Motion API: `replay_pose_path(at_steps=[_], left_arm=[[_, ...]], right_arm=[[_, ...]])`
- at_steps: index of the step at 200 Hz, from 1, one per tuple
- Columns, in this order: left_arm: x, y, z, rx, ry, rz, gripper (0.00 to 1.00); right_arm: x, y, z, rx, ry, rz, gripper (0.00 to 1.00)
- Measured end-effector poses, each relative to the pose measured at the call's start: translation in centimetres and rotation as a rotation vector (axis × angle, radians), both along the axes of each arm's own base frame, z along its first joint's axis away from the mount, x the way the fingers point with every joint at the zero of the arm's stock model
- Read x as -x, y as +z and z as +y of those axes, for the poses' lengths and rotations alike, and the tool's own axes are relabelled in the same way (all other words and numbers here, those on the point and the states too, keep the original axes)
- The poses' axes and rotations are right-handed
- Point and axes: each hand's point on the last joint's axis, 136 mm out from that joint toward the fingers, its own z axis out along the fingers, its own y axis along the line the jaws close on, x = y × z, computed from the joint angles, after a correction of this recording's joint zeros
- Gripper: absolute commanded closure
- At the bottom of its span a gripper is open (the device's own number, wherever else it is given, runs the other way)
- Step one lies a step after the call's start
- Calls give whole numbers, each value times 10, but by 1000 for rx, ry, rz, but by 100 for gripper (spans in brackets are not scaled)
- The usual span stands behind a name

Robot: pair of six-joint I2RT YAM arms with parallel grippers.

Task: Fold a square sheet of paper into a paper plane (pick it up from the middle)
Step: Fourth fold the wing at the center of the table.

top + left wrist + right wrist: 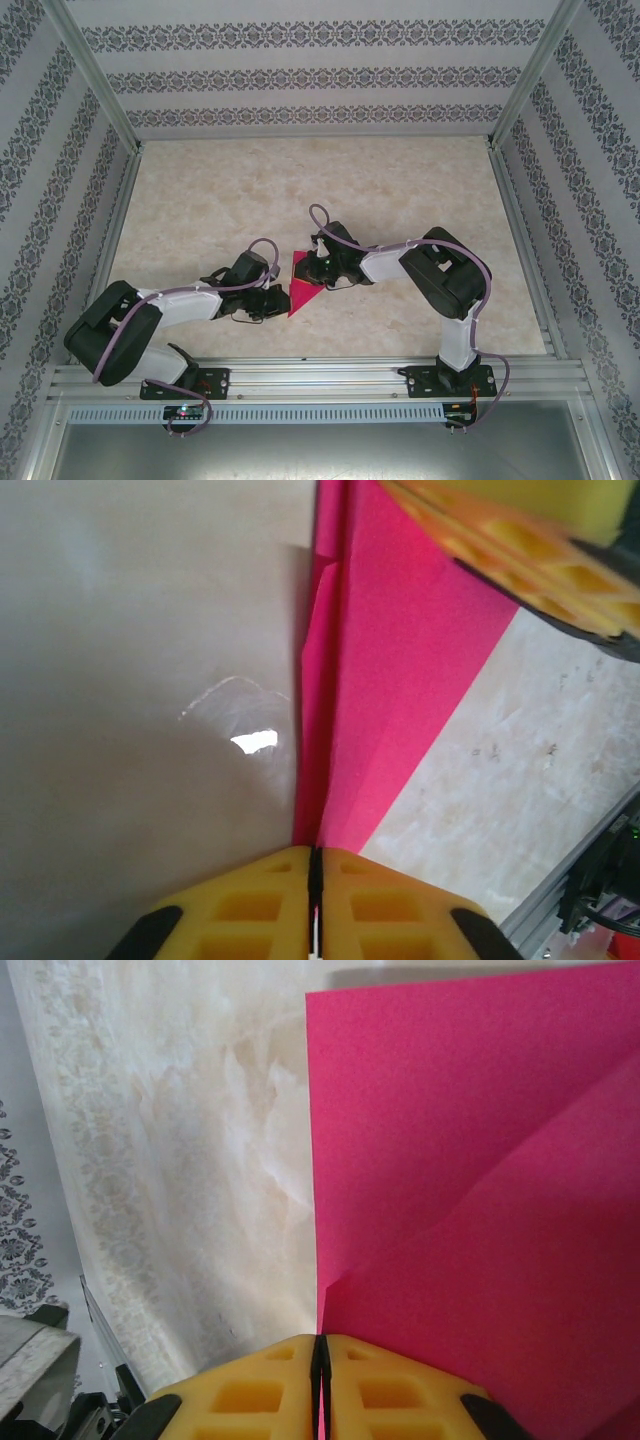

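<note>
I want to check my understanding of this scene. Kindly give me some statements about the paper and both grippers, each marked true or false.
1. The pink paper sheet has folds in it. True.
2. The left gripper stands wide open. False: it is shut on the sheet's tip.
3. The right gripper is shut on the sheet's edge. True.
4. The sheet lies at the far edge of the table. False: it sits between both grippers, nearer the arm bases.

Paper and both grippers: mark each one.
paper [300, 283]: top view, middle of the pink fold.
left gripper [315, 862]: left wrist view, seam between yellow fingertips.
right gripper [320, 1350]: right wrist view, seam between yellow fingertips.
</note>
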Motion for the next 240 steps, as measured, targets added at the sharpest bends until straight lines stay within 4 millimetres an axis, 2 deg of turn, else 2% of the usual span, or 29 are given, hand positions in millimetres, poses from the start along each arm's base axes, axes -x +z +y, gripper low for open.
replay_pose_path(at_steps=[17, 68, 89, 103, 118, 133, 152, 163, 180, 198, 220, 240], left_arm=[[1, -1, 0, -4, -9, 2, 100], [2, -2, 1, -12, -10, 5, 100], [2, -1, 5, -31, 0, 0, 98], [3, 0, 10, -55, 14, -4, 94], [10, 2, 16, -83, 24, 3, 94], [19, 9, 23, -98, 27, 11, 91], [19, 27, 25, -88, 36, -28, 90], [13, 39, 21, -72, 41, -58, 90], [0, 56, 11, -38, 41, -96, 96], [-15, 62, -2, -6, 40, -113, 97], [-26, 50, -12, -3, 39, -93, 100], [-28, 26, -17, -16, 38, -38, 100]], right_arm=[[0, 0, 0, 0, 0, 0, 87], [0, 0, 0, -1, 0, 0, 87], [1, 0, 1, -2, 2, -1, 88], [3, -1, 2, -4, 8, -3, 88], [4, -1, 3, -6, 10, -6, 88], [4, -1, 3, -10, 6, -6, 89], [4, -1, 2, -19, -8, -5, 89], [4, -1, 2, -25, -18, -9, 89], [3, -1, 1, -32, -39, -15, 89], [2, -1, -1, -35, -55, -15, 89], [1, 0, -1, -39, -64, -12, 89], [1, -1, -1, -39, -66, -10, 89]])
